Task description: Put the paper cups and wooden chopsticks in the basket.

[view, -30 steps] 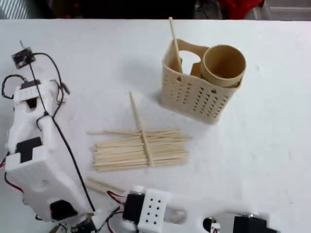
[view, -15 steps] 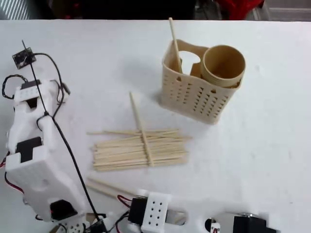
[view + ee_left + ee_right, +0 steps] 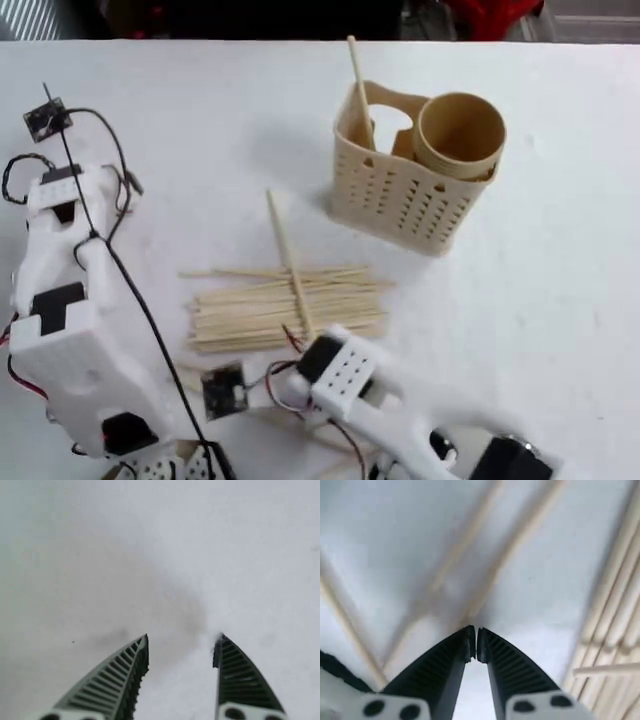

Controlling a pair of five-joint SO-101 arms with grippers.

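Note:
A cream perforated basket (image 3: 398, 195) stands at the back right with a paper cup (image 3: 460, 133) in it and one chopstick (image 3: 356, 72) upright in its corner. A pile of wooden chopsticks (image 3: 285, 305) lies mid-table, one chopstick (image 3: 288, 250) crossing it. My right arm (image 3: 345, 375) lies just in front of the pile. My right gripper (image 3: 474, 642) is shut, tips low over two loose chopsticks (image 3: 520, 537) on the table, with pile chopsticks (image 3: 615, 615) beside them. Nothing shows between its fingers. My left gripper (image 3: 181, 639) hangs open over bare table.
The left arm's white body (image 3: 70, 310) with its black cables (image 3: 120, 270) fills the table's left side. A small camera board (image 3: 222, 392) on wires is mounted on my right arm. White table (image 3: 200, 120) stretches behind and to the right of the basket.
The right arm has swung up from the front edge toward the pile, its wrist now just before the chopsticks. The left arm, basket and pile have not moved.

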